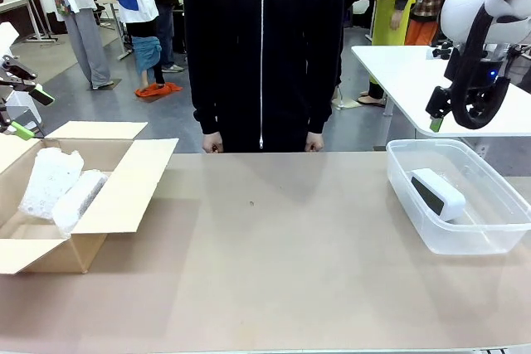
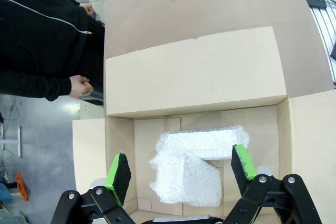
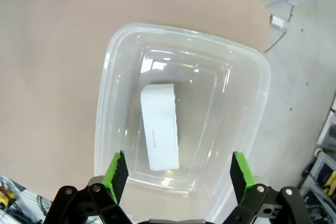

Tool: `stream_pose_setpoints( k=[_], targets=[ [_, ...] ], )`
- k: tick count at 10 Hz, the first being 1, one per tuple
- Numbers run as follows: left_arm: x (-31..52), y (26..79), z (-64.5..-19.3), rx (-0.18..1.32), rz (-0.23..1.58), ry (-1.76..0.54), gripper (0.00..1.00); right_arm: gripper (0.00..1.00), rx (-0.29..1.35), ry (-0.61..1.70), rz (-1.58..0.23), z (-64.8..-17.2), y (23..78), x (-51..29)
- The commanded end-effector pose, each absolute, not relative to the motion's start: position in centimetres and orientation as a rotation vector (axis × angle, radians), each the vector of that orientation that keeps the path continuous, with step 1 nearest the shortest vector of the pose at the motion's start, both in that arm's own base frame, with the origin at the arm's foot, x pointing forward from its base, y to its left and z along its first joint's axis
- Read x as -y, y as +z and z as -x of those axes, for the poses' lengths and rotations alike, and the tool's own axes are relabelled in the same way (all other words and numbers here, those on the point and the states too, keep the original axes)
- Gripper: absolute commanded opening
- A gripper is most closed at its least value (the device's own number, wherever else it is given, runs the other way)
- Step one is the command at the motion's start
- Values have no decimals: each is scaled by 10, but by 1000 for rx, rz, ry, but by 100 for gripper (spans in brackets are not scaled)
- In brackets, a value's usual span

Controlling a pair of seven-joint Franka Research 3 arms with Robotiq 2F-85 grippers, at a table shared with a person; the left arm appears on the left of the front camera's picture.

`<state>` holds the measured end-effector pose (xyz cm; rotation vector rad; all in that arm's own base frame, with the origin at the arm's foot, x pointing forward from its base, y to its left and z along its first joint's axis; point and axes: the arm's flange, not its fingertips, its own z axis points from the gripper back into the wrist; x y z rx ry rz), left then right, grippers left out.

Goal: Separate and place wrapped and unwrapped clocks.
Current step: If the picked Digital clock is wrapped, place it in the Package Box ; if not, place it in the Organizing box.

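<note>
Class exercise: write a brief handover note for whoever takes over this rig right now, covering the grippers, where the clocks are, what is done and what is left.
Left gripper: open, empty, above the cardboard box.
Right gripper: open, empty, above the clear plastic tub.
Wrapped clocks: both bubble-wrapped bundles lie side by side in the box at the robot's left.
Unwrapped clock: lies alone in the tub at the robot's right.
Done: wrapped and unwrapped look separated.
Left: apparently nothing to sort. The person's hands rest at the far table edge.
</note>
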<state>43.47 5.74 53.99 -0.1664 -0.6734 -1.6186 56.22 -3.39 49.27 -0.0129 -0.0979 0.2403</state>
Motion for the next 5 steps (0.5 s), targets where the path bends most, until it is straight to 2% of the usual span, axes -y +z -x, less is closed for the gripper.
stream_pose_setpoints(
  k=[1,5],
  targets=[
    [-57,541,-434,683,180,-1617,100,100,93,238,12,-562,493,34],
    [-57,541,-434,683,180,-1617,100,100,93,238,12,-562,493,34]
  ],
)
